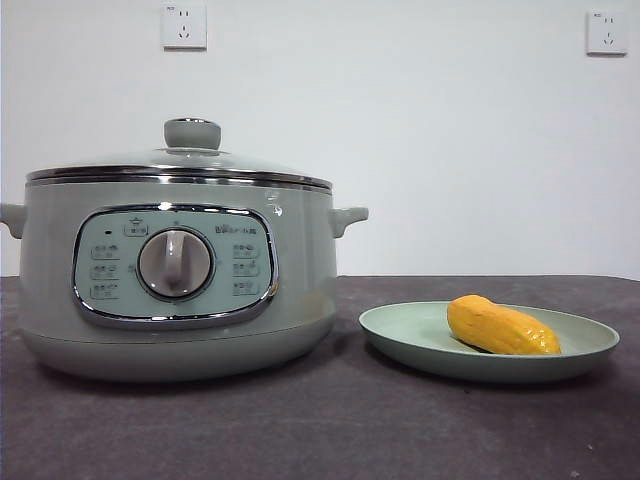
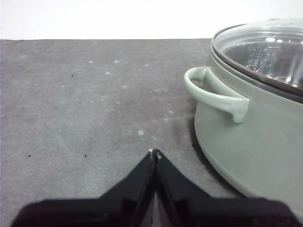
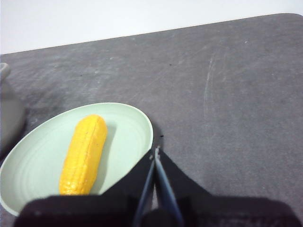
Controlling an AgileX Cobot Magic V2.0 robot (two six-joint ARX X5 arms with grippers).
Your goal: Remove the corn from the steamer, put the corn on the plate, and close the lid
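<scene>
- Near edge of the table (image 1: 330,420): dark grey top, scuffed and speckled, bare in front of both dishes.
- The plate (image 1: 400,335) sits at about 4 o'clock from the table's centre in the front view, pale green, shallow, flat on the top.
- The corn (image 1: 502,327) lies on its side inside the plate, toward the plate's 3 o'clock half, one rounded end slightly raised against the inner slope.
- The steamer (image 1: 300,260) stands at 9 o'clock of the plate, just beside it, a narrow strip of table between them. Control panel and dial face the front camera.
- The lid (image 1: 180,160) is seated on the steamer's chrome rim, knob up, level.
- Left gripper (image 2: 155,152): jaws pressed together tip to tip, nothing between them, above the table near the steamer's side handle (image 2: 213,94), apart from it.
- Right gripper (image 3: 155,150): jaws closed to a thin slit, holding nothing, just off the plate's rim, corn well clear of it.
- Far wall (image 1: 450,120): white, two sockets high up, at 11 and 2 o'clock.
</scene>
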